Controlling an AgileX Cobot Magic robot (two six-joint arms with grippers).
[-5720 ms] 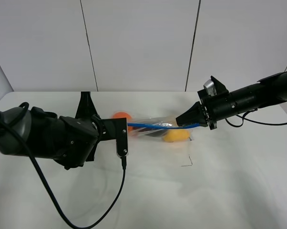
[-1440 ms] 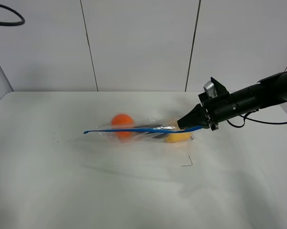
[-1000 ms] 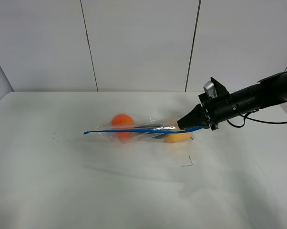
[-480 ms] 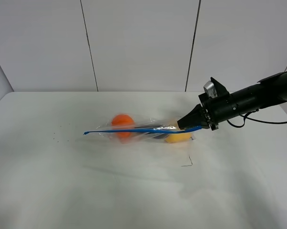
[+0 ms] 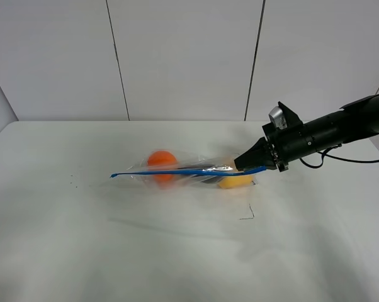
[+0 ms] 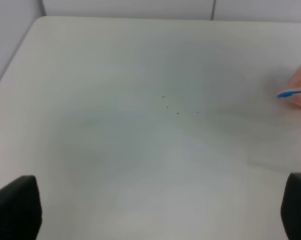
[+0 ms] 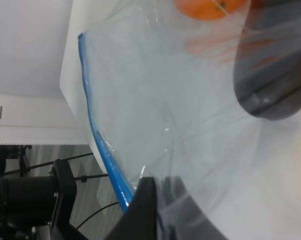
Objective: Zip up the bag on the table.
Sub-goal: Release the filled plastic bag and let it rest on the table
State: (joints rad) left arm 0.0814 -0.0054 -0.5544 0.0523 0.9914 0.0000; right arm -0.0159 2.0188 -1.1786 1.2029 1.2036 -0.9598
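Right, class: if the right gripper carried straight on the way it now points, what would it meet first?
The bag: the right gripper is shut on the end of its blue zipper strip, so it would push into the bag, probably against the yellow fruit below its tip, though depth is unclear.

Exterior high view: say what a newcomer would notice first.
The clear bag lies on the white table, its blue zipper strip stretched leftward, an orange fruit at its left and a yellow fruit at its right. The black right tool pinches the strip's right end.
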